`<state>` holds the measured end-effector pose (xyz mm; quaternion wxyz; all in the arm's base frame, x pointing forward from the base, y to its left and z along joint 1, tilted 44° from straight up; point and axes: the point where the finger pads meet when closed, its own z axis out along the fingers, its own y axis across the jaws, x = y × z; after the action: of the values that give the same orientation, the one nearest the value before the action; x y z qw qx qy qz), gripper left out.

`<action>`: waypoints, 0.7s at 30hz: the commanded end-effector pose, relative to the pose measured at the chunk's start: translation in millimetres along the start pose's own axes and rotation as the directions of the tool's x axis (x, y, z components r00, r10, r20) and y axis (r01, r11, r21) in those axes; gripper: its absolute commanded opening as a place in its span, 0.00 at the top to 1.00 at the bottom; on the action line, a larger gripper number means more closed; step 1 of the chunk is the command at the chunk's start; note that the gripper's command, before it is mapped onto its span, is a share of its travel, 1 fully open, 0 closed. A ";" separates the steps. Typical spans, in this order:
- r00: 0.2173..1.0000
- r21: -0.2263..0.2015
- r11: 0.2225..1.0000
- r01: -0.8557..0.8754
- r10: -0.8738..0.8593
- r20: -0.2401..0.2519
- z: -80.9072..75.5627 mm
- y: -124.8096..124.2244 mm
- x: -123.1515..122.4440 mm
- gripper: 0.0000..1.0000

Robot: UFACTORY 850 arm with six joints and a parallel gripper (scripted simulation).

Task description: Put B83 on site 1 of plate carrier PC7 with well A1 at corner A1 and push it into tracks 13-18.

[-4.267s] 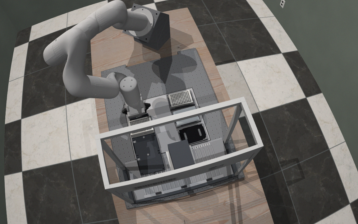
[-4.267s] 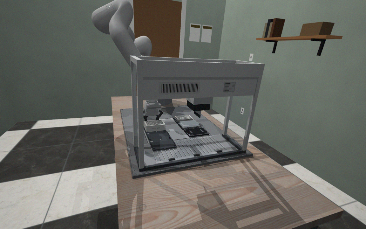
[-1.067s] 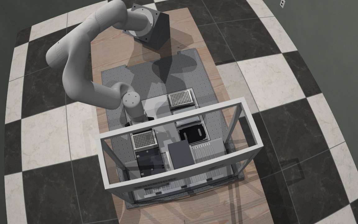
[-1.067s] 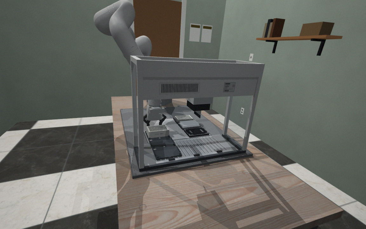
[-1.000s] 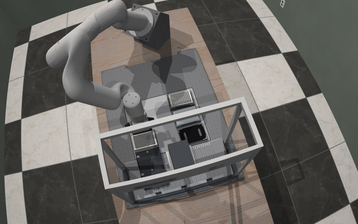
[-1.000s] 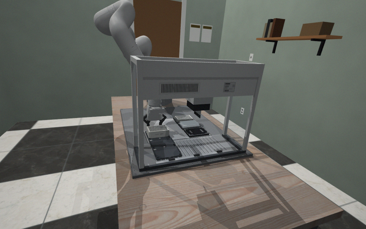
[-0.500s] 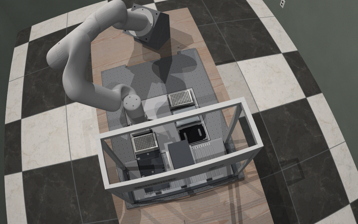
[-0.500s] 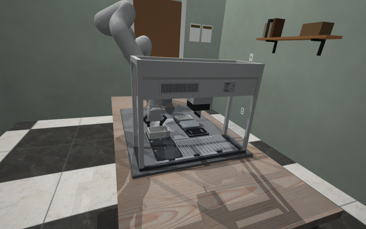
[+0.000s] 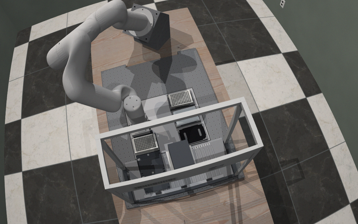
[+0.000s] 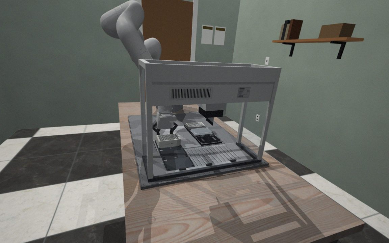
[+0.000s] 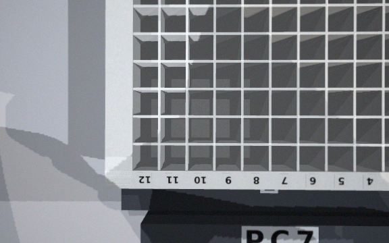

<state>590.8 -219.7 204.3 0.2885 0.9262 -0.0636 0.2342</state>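
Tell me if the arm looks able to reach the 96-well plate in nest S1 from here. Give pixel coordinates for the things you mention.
Probably yes: the 96-well plate point(image 9: 180, 98) point(image 10: 195, 124) sits uncovered, outside the instrument frame point(image 9: 174, 117) point(image 10: 214, 74), though the arm would likely need to lift and swing across.

A wooden table stands on a floor of black and white squares. Directly on the wood, there lies a grey metal board full of small holes. At one end of the table sits a dark block, beside the board, and its shadow falls on the wood.
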 end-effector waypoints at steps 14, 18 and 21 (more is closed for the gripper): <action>1.000 0.000 1.000 0.000 0.000 -0.001 -0.5 0.1 5.8 0.18; 1.000 0.000 1.000 0.000 0.000 -0.001 -0.5 0.1 7.2 0.18; 1.000 0.000 1.000 0.000 0.000 -0.001 -0.5 0.1 8.2 0.18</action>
<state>596.3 -219.6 207.3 0.2886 0.9262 -0.0636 0.2342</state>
